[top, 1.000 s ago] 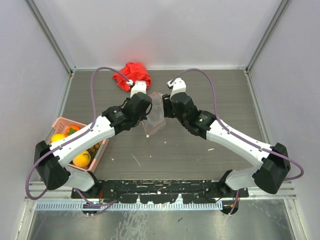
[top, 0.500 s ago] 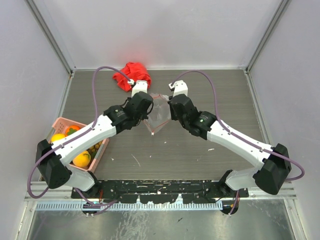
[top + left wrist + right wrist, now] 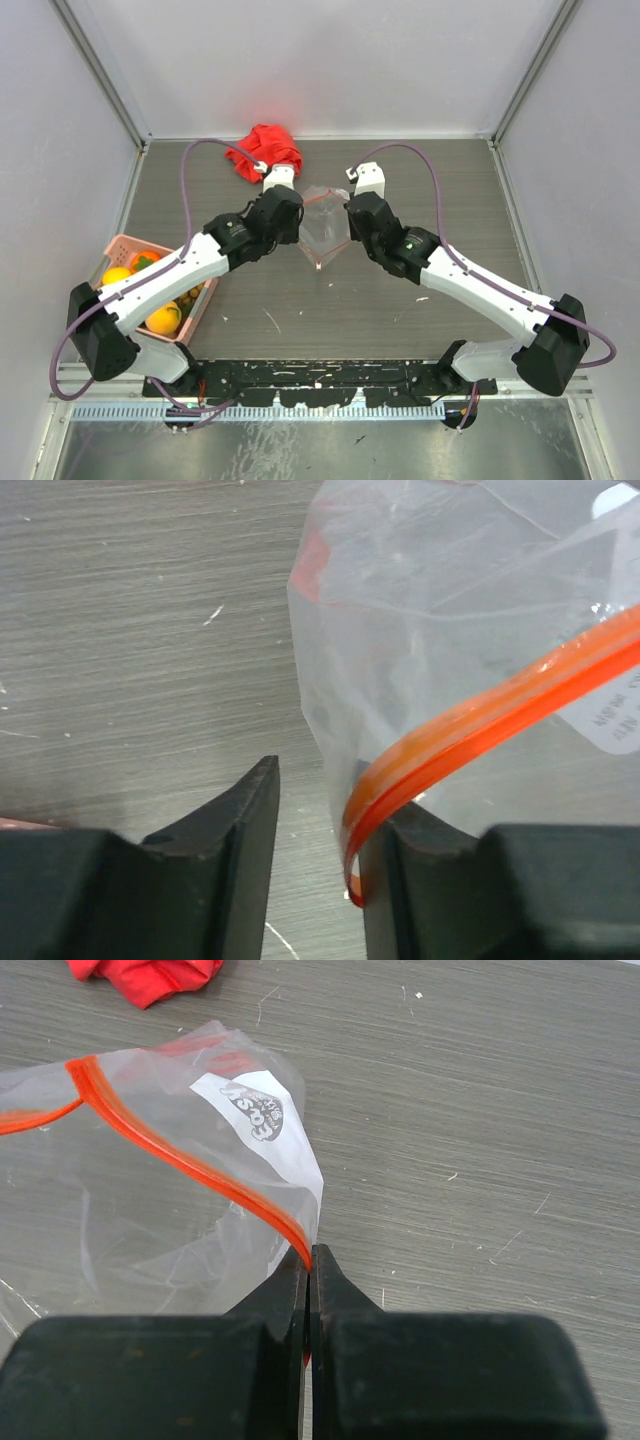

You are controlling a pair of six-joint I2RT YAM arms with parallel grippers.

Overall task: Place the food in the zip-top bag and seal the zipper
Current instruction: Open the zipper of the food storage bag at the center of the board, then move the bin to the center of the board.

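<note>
**Zip-top bag (image 3: 322, 225) being held by the right gripper, food sitting in the basket**

I am watching the bag spreading between the two arms over the middle of the desk (image 3: 330, 300), a little toward its far edge. The right gripper (image 3: 347, 228) is pinching it. In the right wrist view its fingers are pressing fully together on the middle of one side of the bag's zipper (image 3: 190, 1165) rim.

The left gripper (image 3: 298, 232) is standing partly open on the other side. In the left wrist view I am seeing desk surface through the gap between its fingers. The orange-red strip is curling down against the inner face of one finger only, so that gripper is clamping nothing.

The bag is showing clear and wrinkled. In the top view its strip is running in a V along the side nearer the arm bases. A white label (image 3: 250, 1105) is showing near the part of the rim that the right gripper is gripping. I cannot tell whether the underside of the bag is touching the desk.

The food (image 3: 163, 318) is lying in the pink basket (image 3: 125, 243) at the left edge of the desk, beside the left arm and well apart from the bag. I am making out an orange and another yellow-orange fruit there; the smaller pieces are too small to name. A red cloth (image 3: 265, 150) is lying bunched at the far edge, just beyond the left wrist, near the bag but apart from it.
</note>
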